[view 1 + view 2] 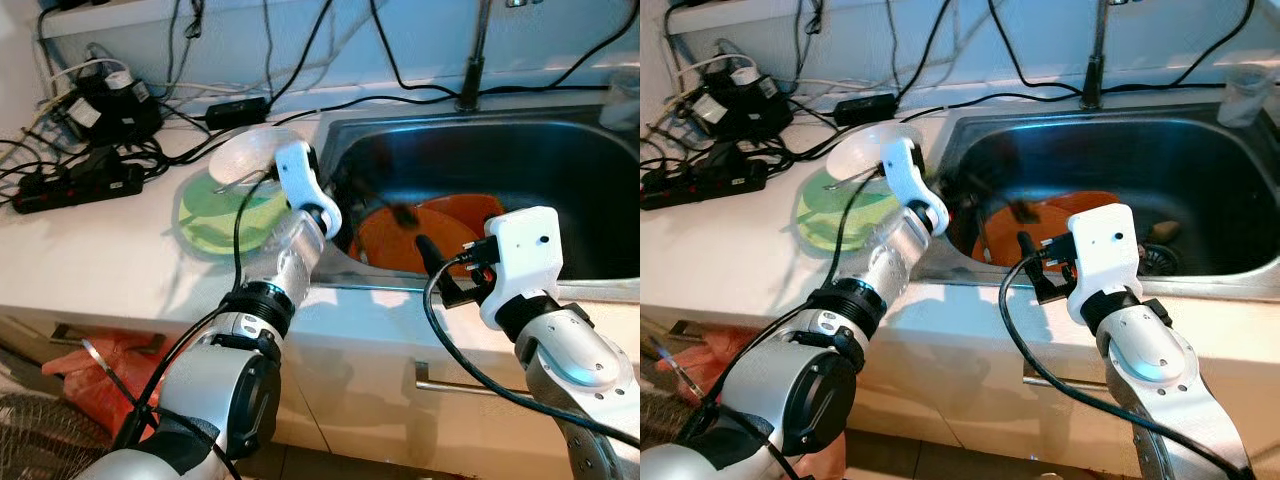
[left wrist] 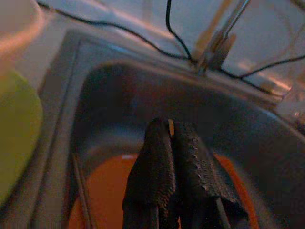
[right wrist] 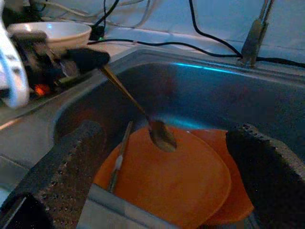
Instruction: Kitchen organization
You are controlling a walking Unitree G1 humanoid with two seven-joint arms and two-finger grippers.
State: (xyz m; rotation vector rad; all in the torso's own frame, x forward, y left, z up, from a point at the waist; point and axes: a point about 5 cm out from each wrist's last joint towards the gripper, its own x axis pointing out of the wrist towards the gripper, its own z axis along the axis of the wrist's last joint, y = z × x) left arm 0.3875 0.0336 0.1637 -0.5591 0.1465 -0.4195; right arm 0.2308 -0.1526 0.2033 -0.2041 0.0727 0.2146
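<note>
At about nine o'clock of the head view, a black power strip lies on the white counter among many cables. Nearer to the sink, a green plate sits with a white bowl at its far edge.

The left gripper reaches over the left rim of the steel sink. Its fingers are pressed together and pinch the handle end of a spoon. The spoon hangs slanted downward, and its bowl is just above the orange plates that lie stacked on the sink floor. I cannot tell if it touches them. A thin utensil lies against the left edge of the plates, at about eight o'clock of them.

The right gripper waits at the near rim of the sink, at about five o'clock of the plates. Its two fingers are spread wide and hold nothing.

In my judgement the risk is in the hold: the spoon is pinched only at its tip, so it can swing or slip out and fall back in the sink. Also, if the left arm swings toward the counter, it could knock the white bowl, which is close to the wrist.
</note>
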